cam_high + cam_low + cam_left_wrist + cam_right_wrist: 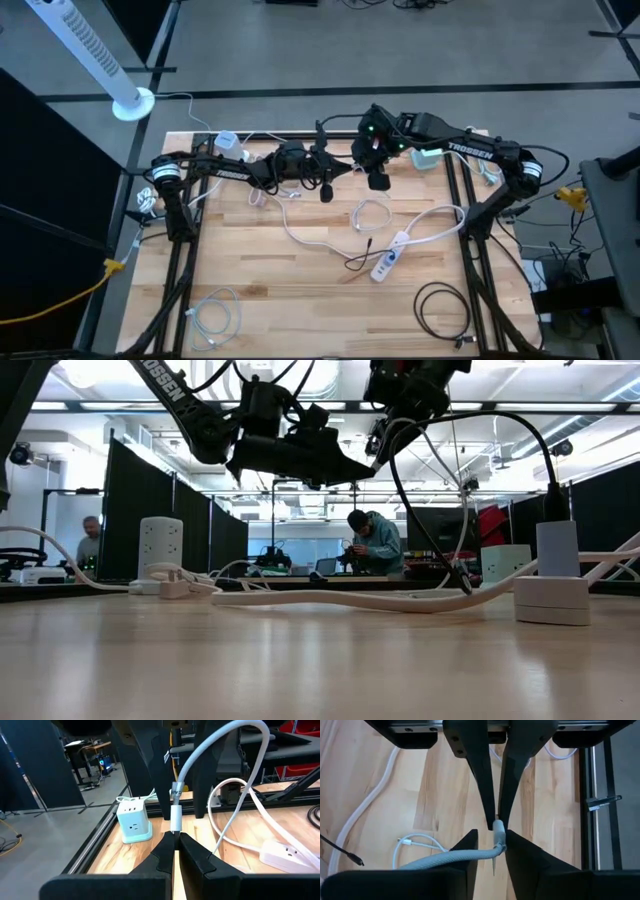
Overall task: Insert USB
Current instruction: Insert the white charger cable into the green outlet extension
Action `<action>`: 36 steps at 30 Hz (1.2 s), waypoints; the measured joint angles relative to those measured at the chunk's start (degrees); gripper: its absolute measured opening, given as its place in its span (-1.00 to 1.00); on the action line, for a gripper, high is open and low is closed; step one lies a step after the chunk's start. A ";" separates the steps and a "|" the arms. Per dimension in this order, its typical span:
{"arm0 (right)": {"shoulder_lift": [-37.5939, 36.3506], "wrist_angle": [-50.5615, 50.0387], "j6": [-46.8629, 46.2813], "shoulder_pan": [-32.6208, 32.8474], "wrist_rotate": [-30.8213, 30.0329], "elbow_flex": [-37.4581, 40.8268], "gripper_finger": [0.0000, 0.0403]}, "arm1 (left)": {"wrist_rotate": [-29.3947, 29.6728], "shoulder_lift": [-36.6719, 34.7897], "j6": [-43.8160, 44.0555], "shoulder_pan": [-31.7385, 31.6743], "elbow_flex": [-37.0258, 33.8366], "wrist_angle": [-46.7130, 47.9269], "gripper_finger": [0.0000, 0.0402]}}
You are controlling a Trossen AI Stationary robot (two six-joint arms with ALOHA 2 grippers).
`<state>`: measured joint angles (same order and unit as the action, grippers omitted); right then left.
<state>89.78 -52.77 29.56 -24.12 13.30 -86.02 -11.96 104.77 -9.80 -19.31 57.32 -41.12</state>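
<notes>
Above the counter (pixel 300 290), the left gripper (pixel 174 841) pinches the white USB plug (pixel 176 815); the right gripper (pixel 496 822) is closing on the same plug's cable end; cable (pixel 215 745) arcs away.

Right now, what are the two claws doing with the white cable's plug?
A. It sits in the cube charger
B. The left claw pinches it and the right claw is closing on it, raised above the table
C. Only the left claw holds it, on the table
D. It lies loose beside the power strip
B: the left claw pinches the plug and the right claw is closing on it, raised above the table.
</notes>
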 joint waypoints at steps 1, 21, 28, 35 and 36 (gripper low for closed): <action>0.00 0.17 -0.09 0.00 -0.04 0.00 -0.68 | 0.00 0.00 0.00 0.02 0.00 0.02 -0.99; -0.51 -6.06 2.90 -2.58 -2.78 0.04 -0.95 | 0.15 -2.63 -5.11 -0.02 -0.03 4.63 -0.56; -5.42 -16.97 10.98 -14.71 -6.79 3.92 -0.95 | 1.64 -9.72 -9.16 -0.03 -4.28 11.98 -0.32; -8.87 -17.39 24.42 -25.71 -8.74 9.96 -0.95 | 4.10 -14.46 -7.16 -0.46 -14.64 -1.50 -0.35; -8.69 -17.27 25.50 -26.31 -10.45 10.39 -0.95 | 4.10 -14.80 -6.70 -0.46 -15.74 -3.25 -0.37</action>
<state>81.09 -70.04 55.06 -50.42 2.85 -75.63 -7.87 89.97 -16.50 -19.77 41.58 -44.37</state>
